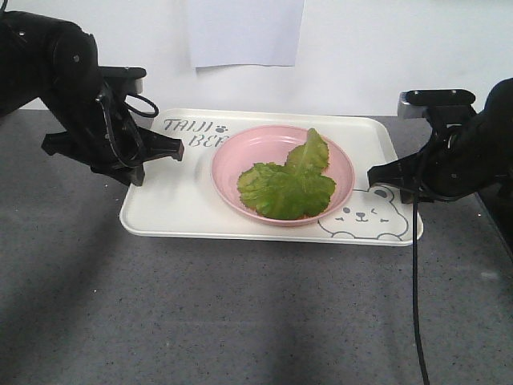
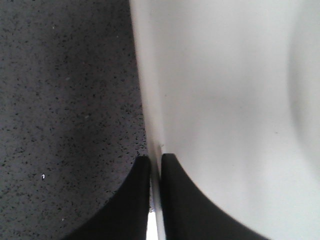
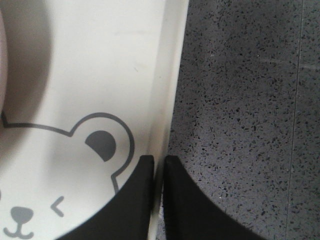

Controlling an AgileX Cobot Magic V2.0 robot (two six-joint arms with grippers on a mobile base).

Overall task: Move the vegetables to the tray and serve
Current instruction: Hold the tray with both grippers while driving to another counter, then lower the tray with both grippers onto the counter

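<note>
Fig.: serve step, tray lifted. Vegetables (image 1: 287, 180) lie in pink plate (image 1: 240, 156), which sits on tray (image 1: 172, 208) held up above grey table (image 1: 240, 321); transfer looks done.

L gripper (image 2: 155, 165), at tray's 9 o'clock edge: jaws narrow, pinching the rim w/ one finger inside, one outside.

R gripper (image 3: 159, 165), at the 3 o'clock edge just beside bear face (image 3: 65, 175): same narrow pinch on the rim.

Judged next: hold both arms still, tray level, else plate may slide or the rim slip from a pinch.
</note>
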